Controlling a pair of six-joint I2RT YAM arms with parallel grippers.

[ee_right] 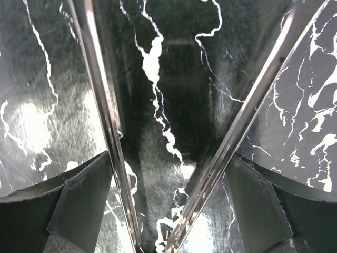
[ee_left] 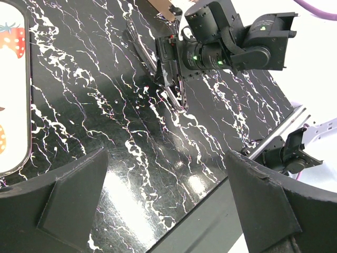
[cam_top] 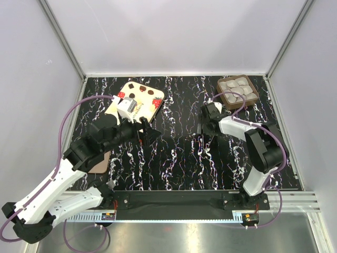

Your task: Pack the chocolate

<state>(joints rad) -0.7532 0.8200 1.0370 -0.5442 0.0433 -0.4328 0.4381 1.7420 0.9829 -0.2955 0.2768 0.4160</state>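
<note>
The chocolate (cam_top: 235, 87), several pale round pieces, fills a small square brown tray (cam_top: 255, 94) at the back right of the table. Just in front of it, my right gripper (cam_top: 203, 125) is low over the table. It straddles a pair of metal tongs (ee_right: 100, 105), and each shiny arm lies against one of its fingers (ee_right: 79, 200). The left wrist view shows the tongs (ee_left: 176, 100) reaching out under that gripper. My left gripper (cam_top: 152, 132) hangs wide open over bare marble near the middle (ee_left: 168, 174), with nothing between its fingers.
A flat cream lid (cam_top: 145, 97) printed with strawberries lies at the back left. The lid's edge (ee_left: 13, 95) also shows in the left wrist view. A brown flat piece (cam_top: 100, 161) sits partly under the left arm.
</note>
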